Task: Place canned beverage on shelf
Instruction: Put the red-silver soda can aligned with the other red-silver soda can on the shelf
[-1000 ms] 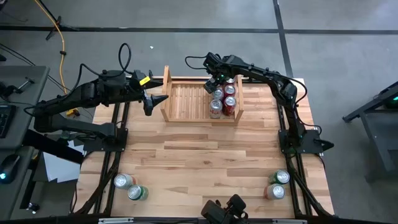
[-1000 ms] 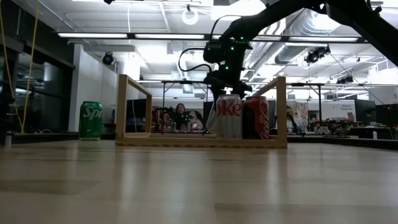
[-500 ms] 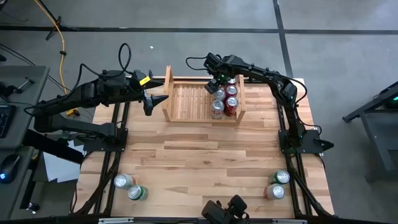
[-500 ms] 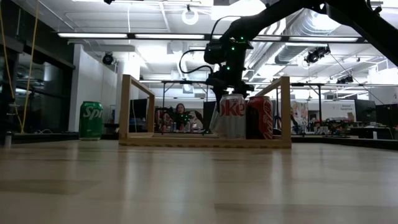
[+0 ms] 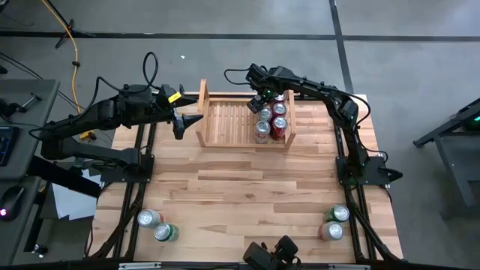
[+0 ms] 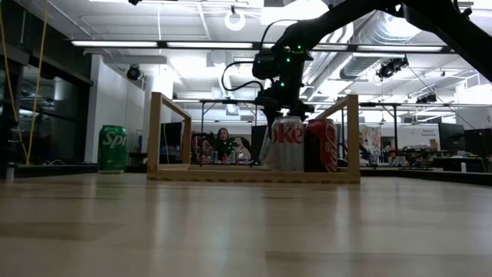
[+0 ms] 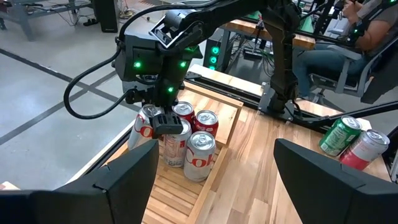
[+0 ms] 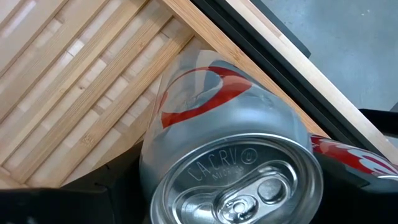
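The shelf point(image 5: 225, 120) is a pale slatted rack at the table's far middle, and it holds several cans at its right end. My right gripper point(image 5: 262, 103) reaches down over the far can of that group, a silver can with red lettering point(image 8: 211, 118), and is shut on it. The gripper hides this can in the high view. A red can point(image 8: 357, 155) stands right beside it. My left gripper point(image 5: 196, 120) hovers open just outside the shelf's left side board, with nothing between its fingers point(image 7: 214, 180). My right gripper has the silver can between its two fingers, which lie on opposite sides of the wall just below the top rim point(image 8: 152, 180). The fingers come from above, pointing steeply down. The can stands upright on the shelf's slats by the far rail point(image 8: 249, 68).
Two loose cans lie at the table's near left point(image 5: 156, 225) and two at its near right point(image 5: 334, 222). In the low view a green can point(image 6: 113, 148) stands left of the shelf. A person point(image 7: 367, 31) sits beyond the table's right side.
The shelf with its cans has slid a little toward the table's right edge, then stayed still. Both grippers keep their places and their finger gaps.
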`<state>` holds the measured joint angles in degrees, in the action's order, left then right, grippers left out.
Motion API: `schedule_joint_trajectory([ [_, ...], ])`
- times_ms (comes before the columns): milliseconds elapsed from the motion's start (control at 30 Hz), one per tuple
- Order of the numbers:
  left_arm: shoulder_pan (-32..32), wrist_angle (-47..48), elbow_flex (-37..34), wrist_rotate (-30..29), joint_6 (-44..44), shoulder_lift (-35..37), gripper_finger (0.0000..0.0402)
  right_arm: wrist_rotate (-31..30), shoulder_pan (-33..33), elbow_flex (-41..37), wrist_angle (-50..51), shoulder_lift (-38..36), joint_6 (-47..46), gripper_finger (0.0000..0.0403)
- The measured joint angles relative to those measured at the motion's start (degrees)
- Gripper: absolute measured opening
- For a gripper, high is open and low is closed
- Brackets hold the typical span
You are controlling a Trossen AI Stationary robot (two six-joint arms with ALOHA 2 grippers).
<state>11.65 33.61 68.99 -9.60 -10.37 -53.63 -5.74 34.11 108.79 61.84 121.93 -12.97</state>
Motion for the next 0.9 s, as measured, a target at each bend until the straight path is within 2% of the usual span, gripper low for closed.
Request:
schedule_joint_trajectory([
  [300,0.01,0.0,0.0,0.02,0.02,0.0,0.0308,0.16,-0.02,-0.02,0.13,0.02,-0.09,0.031],
  [600,0.0,0.02,0.0,0.01,0.02,0.0,0.0308,0.34,-0.07,-0.04,0.73,0.02,-0.25,0.0366],
  [900,-0.01,0.02,-0.02,0.0,0.04,0.0,0.0308,0.11,-0.02,-0.09,0.62,0.02,-0.24,0.0374],
])
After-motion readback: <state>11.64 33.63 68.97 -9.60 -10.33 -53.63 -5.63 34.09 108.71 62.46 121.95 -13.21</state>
